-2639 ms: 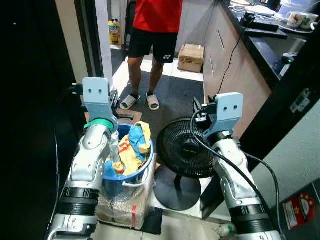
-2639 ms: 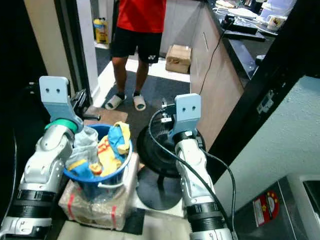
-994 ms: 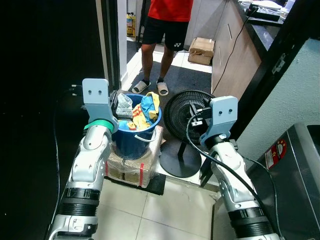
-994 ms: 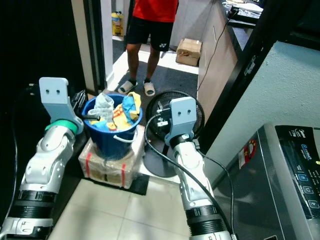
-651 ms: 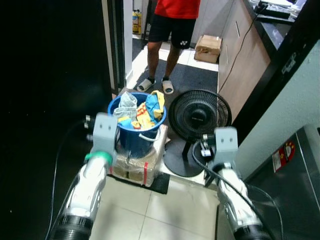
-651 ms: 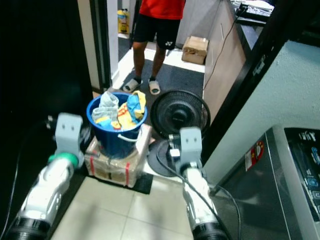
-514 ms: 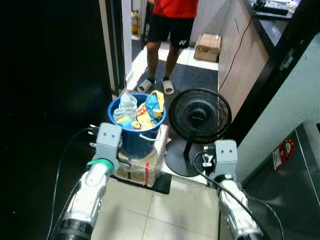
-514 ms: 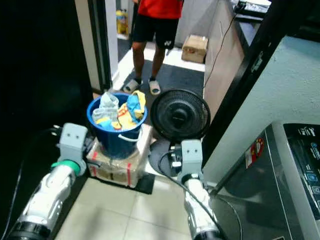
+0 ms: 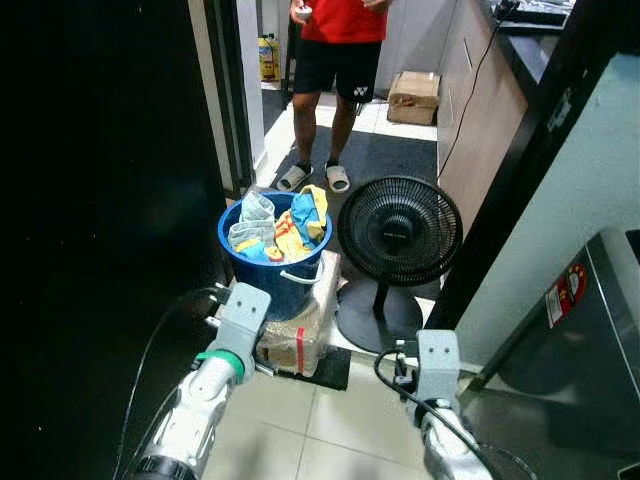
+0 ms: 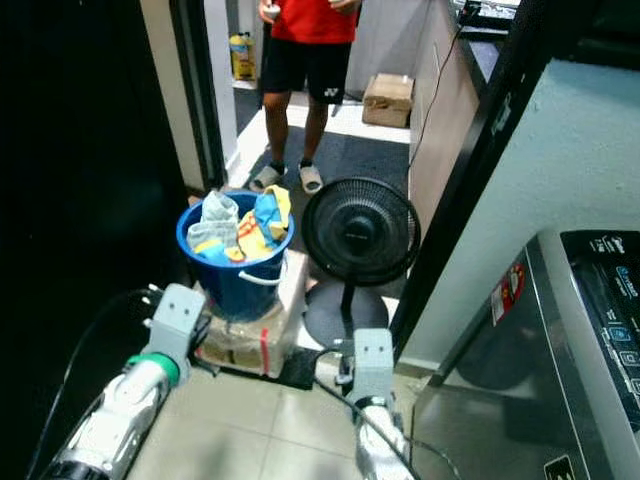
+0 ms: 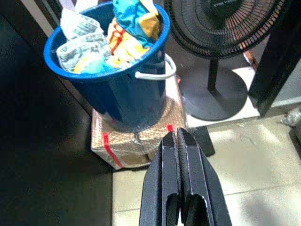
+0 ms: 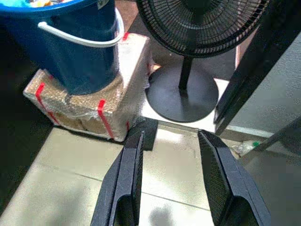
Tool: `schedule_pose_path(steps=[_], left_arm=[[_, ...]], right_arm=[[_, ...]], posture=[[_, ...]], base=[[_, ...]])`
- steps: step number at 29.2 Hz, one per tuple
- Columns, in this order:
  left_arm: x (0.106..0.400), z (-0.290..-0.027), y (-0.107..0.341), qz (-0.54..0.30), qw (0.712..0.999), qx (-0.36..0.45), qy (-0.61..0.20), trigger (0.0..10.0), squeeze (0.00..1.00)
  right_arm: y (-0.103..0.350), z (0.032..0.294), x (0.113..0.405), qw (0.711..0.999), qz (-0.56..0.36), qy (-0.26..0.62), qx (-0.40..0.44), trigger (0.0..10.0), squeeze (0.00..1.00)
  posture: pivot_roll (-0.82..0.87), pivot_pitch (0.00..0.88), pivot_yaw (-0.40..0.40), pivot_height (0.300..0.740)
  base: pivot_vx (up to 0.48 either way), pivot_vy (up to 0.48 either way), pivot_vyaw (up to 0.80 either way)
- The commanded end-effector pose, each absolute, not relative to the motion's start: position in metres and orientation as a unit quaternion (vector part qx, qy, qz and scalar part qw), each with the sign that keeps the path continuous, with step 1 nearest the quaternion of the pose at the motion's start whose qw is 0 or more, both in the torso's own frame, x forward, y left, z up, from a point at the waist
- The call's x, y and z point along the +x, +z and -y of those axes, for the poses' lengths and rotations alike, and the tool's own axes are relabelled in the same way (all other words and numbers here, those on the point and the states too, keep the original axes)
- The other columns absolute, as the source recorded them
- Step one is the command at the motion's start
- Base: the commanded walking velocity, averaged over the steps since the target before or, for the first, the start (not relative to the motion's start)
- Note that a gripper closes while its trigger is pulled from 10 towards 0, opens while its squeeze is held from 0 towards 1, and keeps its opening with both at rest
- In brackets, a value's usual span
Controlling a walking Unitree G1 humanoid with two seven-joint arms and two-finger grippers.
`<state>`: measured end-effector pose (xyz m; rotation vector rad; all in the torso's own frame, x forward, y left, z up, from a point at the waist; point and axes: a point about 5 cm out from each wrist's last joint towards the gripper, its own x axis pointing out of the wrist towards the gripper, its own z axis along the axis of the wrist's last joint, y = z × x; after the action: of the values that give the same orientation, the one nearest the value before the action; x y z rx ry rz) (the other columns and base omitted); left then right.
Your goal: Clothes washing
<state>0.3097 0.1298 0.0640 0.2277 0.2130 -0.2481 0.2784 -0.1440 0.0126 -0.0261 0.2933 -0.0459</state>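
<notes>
A blue bucket (image 9: 275,262) with a white handle stands on a plastic-wrapped package (image 9: 300,335) by the dark doorway. Yellow, blue and grey clothes (image 9: 275,225) are heaped in it. My left gripper (image 11: 178,135) is shut with nothing in it, low over the tiles in front of the package, and it points at the bucket (image 11: 117,89). My right gripper (image 12: 170,137) is open and empty over the floor, facing the package (image 12: 89,101) and the fan's base. The grey washing machine (image 10: 575,330) stands at my right.
A black pedestal fan (image 9: 400,232) stands right of the bucket on a round base. A person (image 9: 345,50) in a red shirt and sandals stands in the passage beyond. A cardboard box (image 9: 413,96) lies by the counter cabinets. Pale floor tiles (image 9: 320,440) lie before me.
The camera has pulled back and risen, so the bucket and fan look smaller and farther. Both arms have dropped low, away from the bucket. More of the washing machine has come into view at the right.
</notes>
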Motion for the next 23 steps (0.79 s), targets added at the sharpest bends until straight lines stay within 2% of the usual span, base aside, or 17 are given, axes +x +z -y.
schedule_pose_path(steps=[1, 19, 23], left_arm=[[0.311, -0.130, 0.063, -0.102, 0.980, 0.120, -0.124, 10.0, 0.00], [0.313, -0.138, 0.062, -0.098, 0.985, 0.114, -0.090, 10.0, 0.00], [0.314, -0.137, 0.061, -0.094, 0.985, 0.113, -0.087, 10.0, 0.00]], right_arm=[[0.011, 0.146, 0.277, 0.989, -0.143, -0.025, -0.023, 10.0, 0.00], [0.025, 0.135, 0.287, 0.993, -0.100, 0.016, -0.062, 10.0, 0.00], [0.027, 0.134, 0.288, 0.994, -0.089, 0.018, -0.066, 10.0, 0.00]], posture=[[0.01, 0.000, 0.074, 0.740], [0.03, 0.000, 0.046, 0.740], [0.03, 0.000, 0.043, 0.740]], base=[[0.000, 0.000, 0.00], [0.000, 0.000, 0.00], [0.275, 0.000, 0.35]])
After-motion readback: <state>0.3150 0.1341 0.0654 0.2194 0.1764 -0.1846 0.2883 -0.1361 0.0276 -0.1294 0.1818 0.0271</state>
